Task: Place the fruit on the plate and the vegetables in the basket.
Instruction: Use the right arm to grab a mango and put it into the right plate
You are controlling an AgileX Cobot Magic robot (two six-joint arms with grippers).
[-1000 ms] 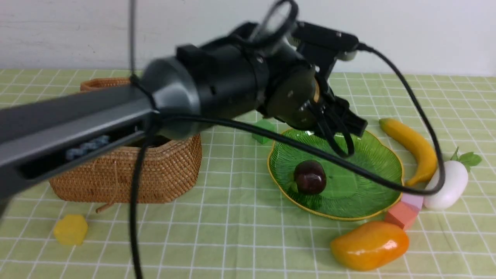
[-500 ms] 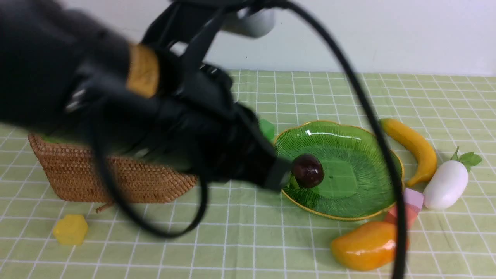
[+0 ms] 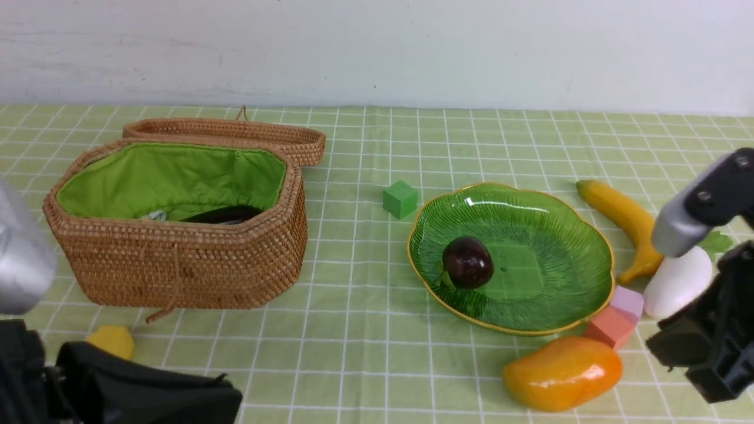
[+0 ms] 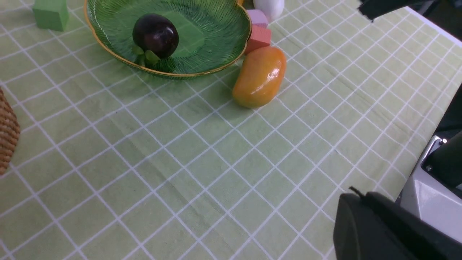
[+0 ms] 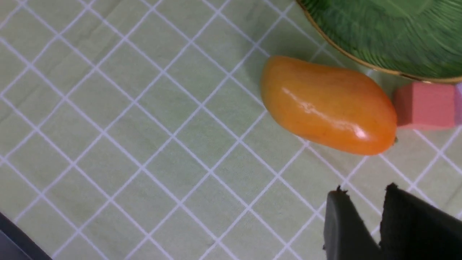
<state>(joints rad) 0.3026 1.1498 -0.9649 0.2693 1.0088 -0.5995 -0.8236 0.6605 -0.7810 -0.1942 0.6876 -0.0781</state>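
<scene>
The green plate (image 3: pixel 548 277) holds the dark-purple mangosteen (image 3: pixel 468 262). The banana (image 3: pixel 627 221) and white radish (image 3: pixel 677 282) lie to its right, the mango (image 3: pixel 562 372) in front of it. The wicker basket (image 3: pixel 177 265) stands open at left with the eggplant (image 3: pixel 221 214) inside; the carrot is hidden. My left gripper (image 4: pixel 355 196) is shut and empty, high at the front left, far from the mango (image 4: pixel 260 76). My right gripper (image 5: pixel 364 189) has a narrow gap, is empty, and hovers high to the right of the mango (image 5: pixel 326 104).
A green block (image 3: pixel 400 199) sits at the plate's back left. Pink blocks (image 3: pixel 615 321) touch the plate's front right rim, between mango and radish. A yellow block (image 3: pixel 112 340) lies in front of the basket. My right arm (image 3: pixel 707 330) partly covers the radish.
My left arm has pulled back from over the plate to the front left corner, uncovering the basket. The mangosteen stays on the plate. My right arm has come into view at the right.
</scene>
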